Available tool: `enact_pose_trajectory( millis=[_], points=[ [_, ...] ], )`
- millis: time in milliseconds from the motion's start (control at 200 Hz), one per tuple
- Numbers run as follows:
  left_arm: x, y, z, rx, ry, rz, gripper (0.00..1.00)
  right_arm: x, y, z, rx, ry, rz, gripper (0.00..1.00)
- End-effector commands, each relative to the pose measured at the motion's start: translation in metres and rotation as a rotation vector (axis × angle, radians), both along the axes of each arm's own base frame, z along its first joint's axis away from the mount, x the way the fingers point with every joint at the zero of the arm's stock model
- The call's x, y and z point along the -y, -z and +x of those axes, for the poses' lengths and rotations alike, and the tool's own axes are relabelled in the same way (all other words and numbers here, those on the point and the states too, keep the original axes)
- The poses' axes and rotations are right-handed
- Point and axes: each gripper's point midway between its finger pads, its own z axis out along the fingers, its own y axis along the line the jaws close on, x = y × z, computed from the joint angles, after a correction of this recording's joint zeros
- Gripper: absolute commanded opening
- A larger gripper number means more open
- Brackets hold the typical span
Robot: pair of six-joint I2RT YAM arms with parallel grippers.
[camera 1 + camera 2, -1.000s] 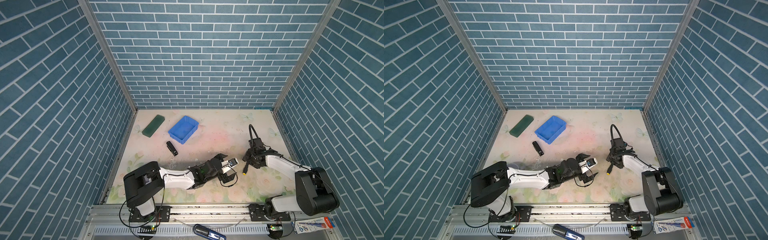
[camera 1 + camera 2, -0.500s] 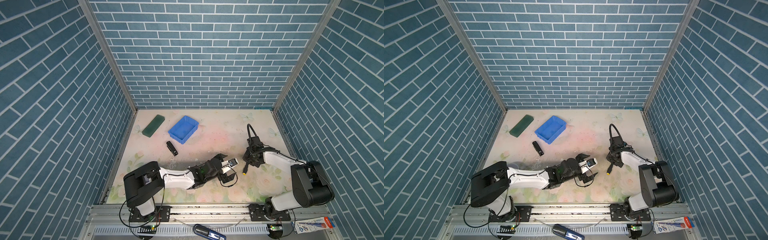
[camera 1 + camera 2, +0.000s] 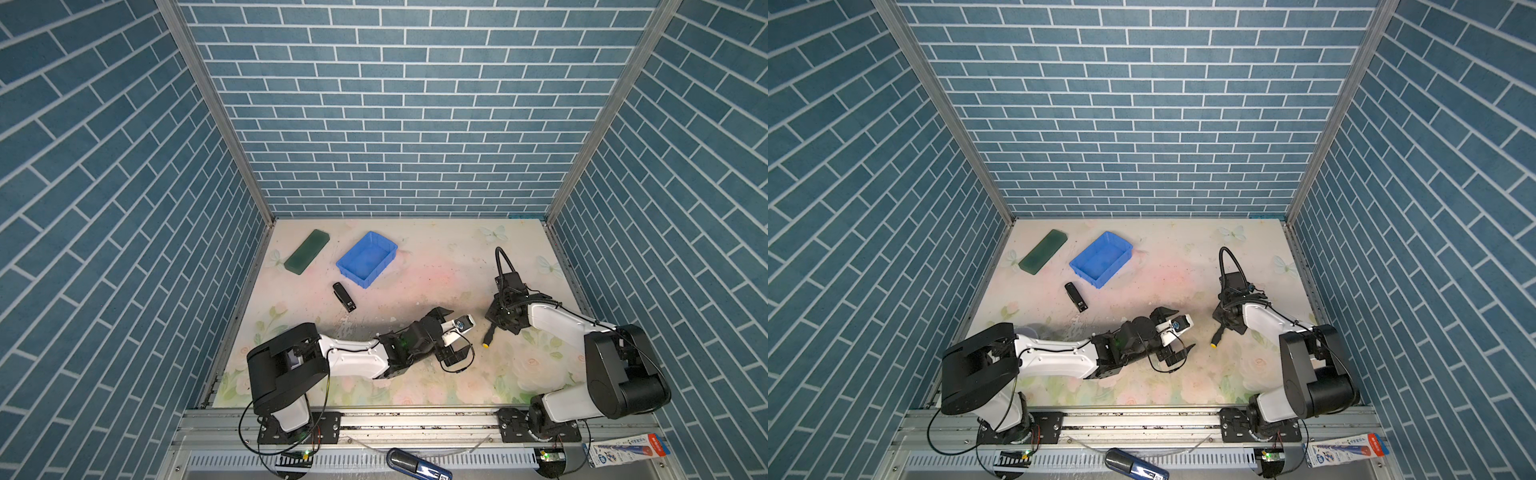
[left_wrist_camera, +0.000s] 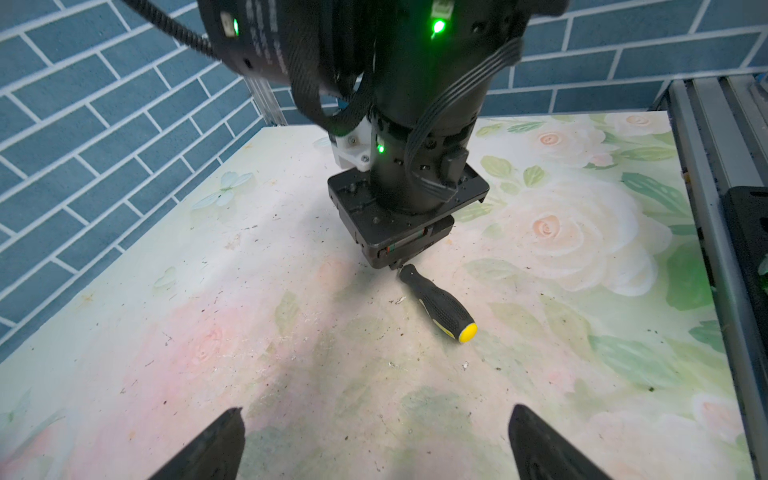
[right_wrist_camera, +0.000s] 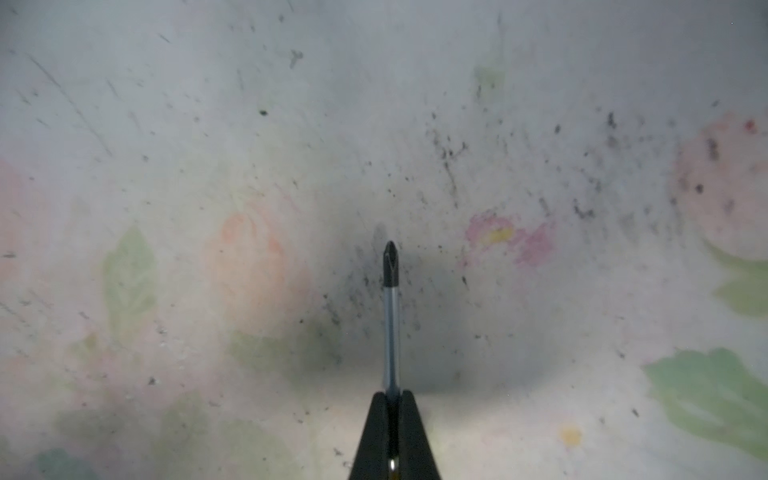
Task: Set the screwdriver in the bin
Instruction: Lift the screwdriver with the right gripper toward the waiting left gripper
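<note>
The screwdriver (image 3: pixel 488 337) (image 3: pixel 1218 336) lies on the flowered mat at the front right, its black handle (image 4: pixel 438 301) and yellow butt pointing toward the front. My right gripper (image 3: pixel 495 325) (image 3: pixel 1225 325) (image 4: pixel 398 266) (image 5: pixel 390 400) stands over it, shut on its thin metal shaft (image 5: pixel 390 324). My left gripper (image 3: pixel 459 332) (image 3: pixel 1180 330) (image 4: pixel 376 419) is wide open and empty, just left of the handle. The blue bin (image 3: pixel 382 269) (image 3: pixel 1118 270) sits at the back left, apart from both grippers.
A dark green slab (image 3: pixel 307 252) (image 3: pixel 1043 252) lies left of the bin near the left wall. A stubby black block (image 3: pixel 344 297) (image 3: pixel 1076 296) lies in front of the bin. Brick walls enclose three sides, and a metal rail runs along the front.
My right gripper's jaws have closed onto the screwdriver's shaft, and that arm's elbow has shifted a little. The left arm has not moved.
</note>
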Motion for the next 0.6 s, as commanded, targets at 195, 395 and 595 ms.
enact_pose_trajectory(
  millis=[195, 395, 595],
  points=[
    [-0.02, -0.011, 0.047, -0.251, -0.189, -0.171, 1.0, -0.006, -0.075, 0.037, 0.348, -0.045, 0.028, 0.0],
    [-0.011, -0.026, 0.064, -0.424, -0.161, -0.25, 1.0, -0.031, -0.141, 0.058, 0.655, -0.243, 0.046, 0.0],
    [0.0, -0.046, 0.075, -0.581, -0.09, -0.361, 1.0, -0.063, -0.19, 0.063, 0.922, -0.402, 0.112, 0.0]
  ],
)
